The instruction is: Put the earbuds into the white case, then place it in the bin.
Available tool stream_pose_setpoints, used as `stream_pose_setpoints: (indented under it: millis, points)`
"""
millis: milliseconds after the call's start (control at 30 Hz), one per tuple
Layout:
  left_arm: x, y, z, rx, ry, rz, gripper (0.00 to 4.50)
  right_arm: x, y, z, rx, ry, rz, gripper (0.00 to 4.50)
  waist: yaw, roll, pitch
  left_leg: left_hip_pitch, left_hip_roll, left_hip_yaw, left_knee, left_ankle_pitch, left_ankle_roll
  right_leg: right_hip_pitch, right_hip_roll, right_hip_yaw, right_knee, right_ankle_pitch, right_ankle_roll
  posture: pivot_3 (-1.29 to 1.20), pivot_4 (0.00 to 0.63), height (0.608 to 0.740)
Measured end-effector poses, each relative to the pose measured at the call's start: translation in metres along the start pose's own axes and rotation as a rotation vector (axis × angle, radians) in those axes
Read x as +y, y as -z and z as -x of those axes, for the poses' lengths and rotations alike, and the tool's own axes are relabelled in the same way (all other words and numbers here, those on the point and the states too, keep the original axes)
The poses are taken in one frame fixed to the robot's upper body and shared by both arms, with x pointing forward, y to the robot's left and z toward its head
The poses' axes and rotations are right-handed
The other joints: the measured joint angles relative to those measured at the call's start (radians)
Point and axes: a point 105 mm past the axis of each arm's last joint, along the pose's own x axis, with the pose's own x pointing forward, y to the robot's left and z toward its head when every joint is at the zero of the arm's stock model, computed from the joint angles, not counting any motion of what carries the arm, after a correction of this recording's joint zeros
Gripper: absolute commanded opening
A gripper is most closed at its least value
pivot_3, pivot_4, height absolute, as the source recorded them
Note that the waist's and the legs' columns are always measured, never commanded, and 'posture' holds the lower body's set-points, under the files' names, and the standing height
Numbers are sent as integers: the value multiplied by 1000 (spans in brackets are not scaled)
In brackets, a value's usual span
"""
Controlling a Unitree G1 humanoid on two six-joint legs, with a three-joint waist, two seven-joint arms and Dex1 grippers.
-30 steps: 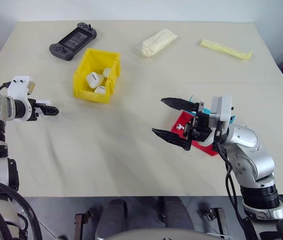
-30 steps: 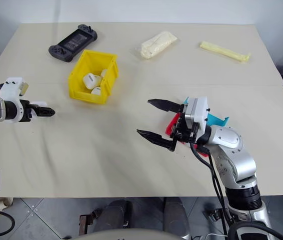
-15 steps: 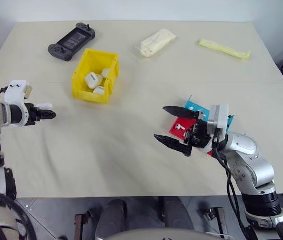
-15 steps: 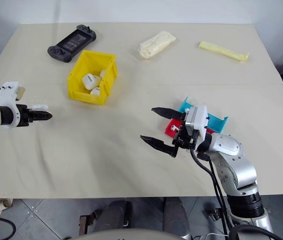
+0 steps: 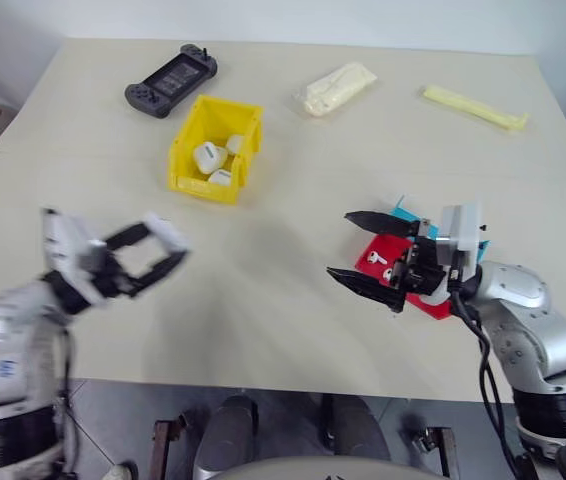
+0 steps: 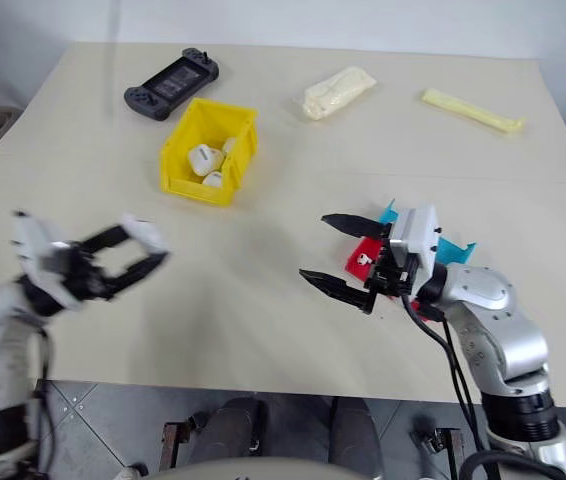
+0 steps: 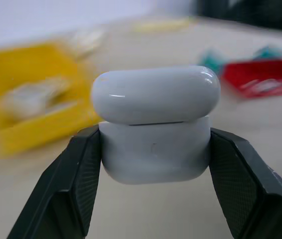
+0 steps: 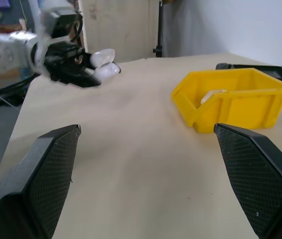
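Note:
My left gripper [image 5: 153, 252] is shut on the white case [image 7: 153, 129], which sits between both fingers with its lid on top. It hovers over the near left of the table, pointing toward the right arm. The case also shows in the right eye view [image 6: 141, 228] and the right wrist view [image 8: 103, 62]. My right gripper [image 5: 340, 244] is open with nothing between its fingers, just left of the red and blue tray [image 5: 365, 248]. A small white earbud [image 5: 377, 262] lies on the red part. The yellow bin [image 5: 195, 183] stands at the far left and holds a few white cases.
A black game controller [image 5: 173, 78] lies at the far left, beyond the bin. A cream plastic bag [image 5: 338, 88] and a long yellow packet [image 5: 473, 105] lie along the far side. The table's near edge runs close under both arms.
The left gripper has swung in from the left edge toward the middle and turned toward the right arm. The right gripper has drifted slightly. The whole view has shifted.

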Motion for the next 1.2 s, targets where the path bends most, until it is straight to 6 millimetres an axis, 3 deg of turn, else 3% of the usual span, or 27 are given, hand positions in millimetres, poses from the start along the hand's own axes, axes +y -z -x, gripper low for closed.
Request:
stream_pose_setpoints:
  millis: [67,133,267,300,467,567,700,867,967,1100,1200]
  points:
    - [-20,2,-23,-65,96,18,2824,-3,-2,17,42,60,17,4500,0,-1,0,0,0,0,0,0,0,0,1,0,-1,0,0,0,150,740]
    - [-27,-5,-39,-121,148,11,2824,-7,0,33,81,130,22,4500,-4,-1,0,1,1,2,0,0,0,1,2,0,0,0,0,0,150,740]
    - [-39,-21,-79,-257,269,23,2824,-10,10,87,217,312,43,4500,1,1,-1,2,0,3,0,1,2,2,2,0,0,1,1,0,150,740]
    - [-43,-23,-91,-291,321,33,2824,-9,12,110,273,383,55,4500,4,1,-1,2,-1,3,0,1,2,3,2,0,-1,1,2,0,150,740]
    - [-59,-34,-118,-419,485,102,2824,-2,15,167,402,558,72,4500,-8,1,-1,4,1,6,-1,1,2,3,3,2,-2,1,2,0,150,740]
    - [-65,-45,-126,-480,577,93,2824,5,19,182,441,602,43,4500,-8,1,-1,5,1,6,-1,1,2,3,4,3,-2,1,2,0,150,740]
    - [-66,-44,-127,-481,631,76,2824,1,16,176,437,605,70,4500,-12,2,-2,6,1,7,-1,1,2,3,4,4,-2,1,2,0,150,740]
    - [-59,-47,-126,-484,632,52,2824,-15,-2,110,514,425,54,4500,-16,4,-2,5,1,5,0,1,2,3,3,3,-2,1,2,0,150,740]
    - [-56,-45,-123,-477,617,48,2824,-14,10,98,692,373,-97,4500,-2,3,-1,1,1,-1,0,2,2,3,4,-1,-3,1,2,0,150,740]
    - [-53,-40,-119,-444,589,27,2824,-23,5,65,749,317,-152,4500,-5,3,-1,0,1,-1,0,2,2,3,3,-1,-10,2,2,0,150,740]
    - [-58,-34,-116,-426,590,33,2824,-25,19,60,861,310,-202,4500,0,3,-1,-2,1,-3,0,2,2,3,3,-3,-8,2,2,0,150,740]
